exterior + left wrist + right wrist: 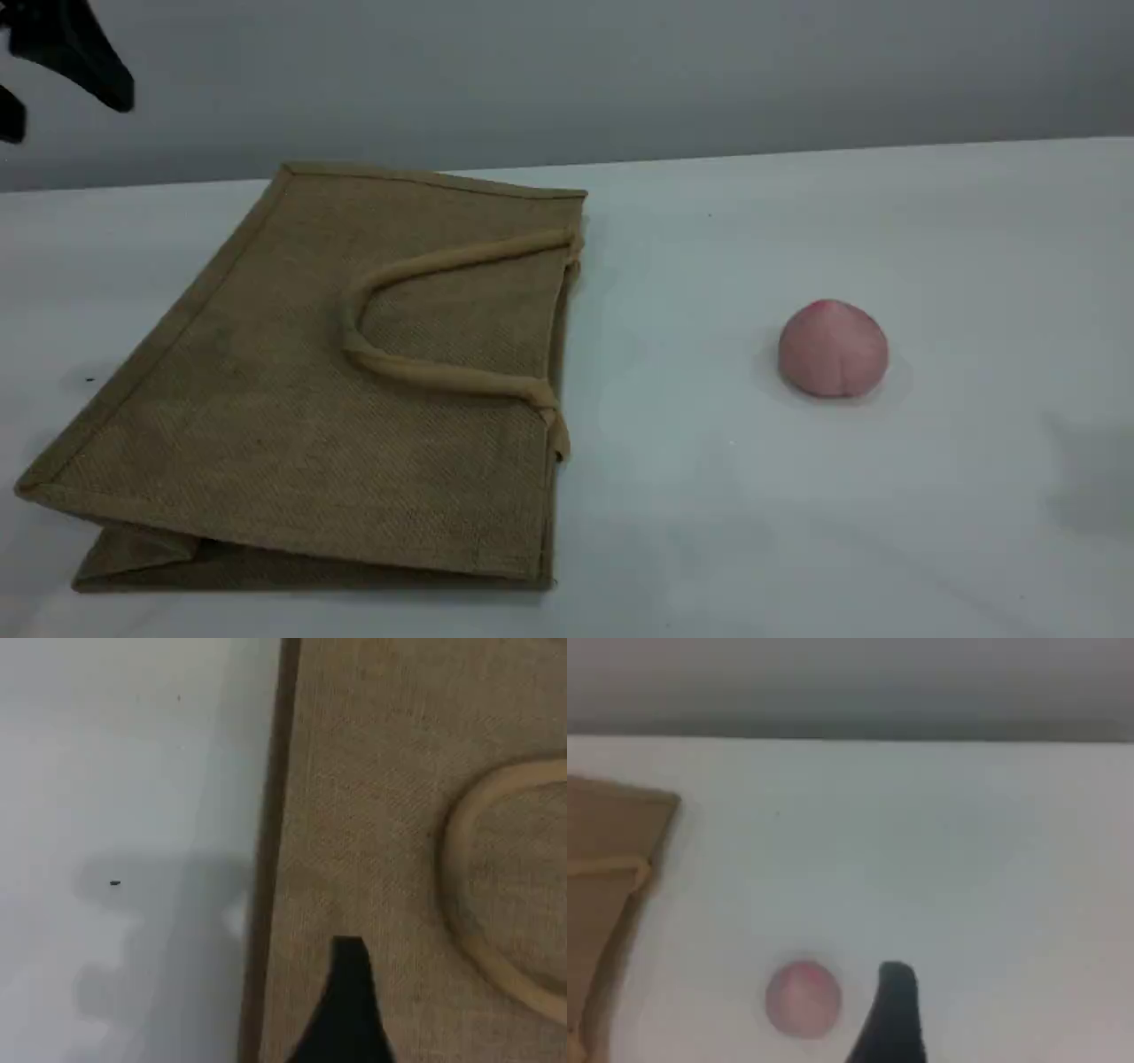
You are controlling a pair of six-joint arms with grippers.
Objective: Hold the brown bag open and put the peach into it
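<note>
The brown bag (310,381) lies flat on the left half of the white table, its mouth facing right, and a beige loop handle (425,266) rests on its upper face. The peach (833,347) sits alone on the table, right of the bag and apart from it. My left gripper (55,99) hangs open and empty at the top left, above the bag's far left edge; its fingertip (349,950) shows over the burlap (399,815). The right gripper is outside the scene view; its fingertip (897,980) hovers just right of the peach (803,997), nothing in its grasp.
The white table (797,532) runs back to a grey wall. The bag's corner (620,815) shows at the left of the right wrist view. A small dark speck (115,883) lies on the table left of the bag.
</note>
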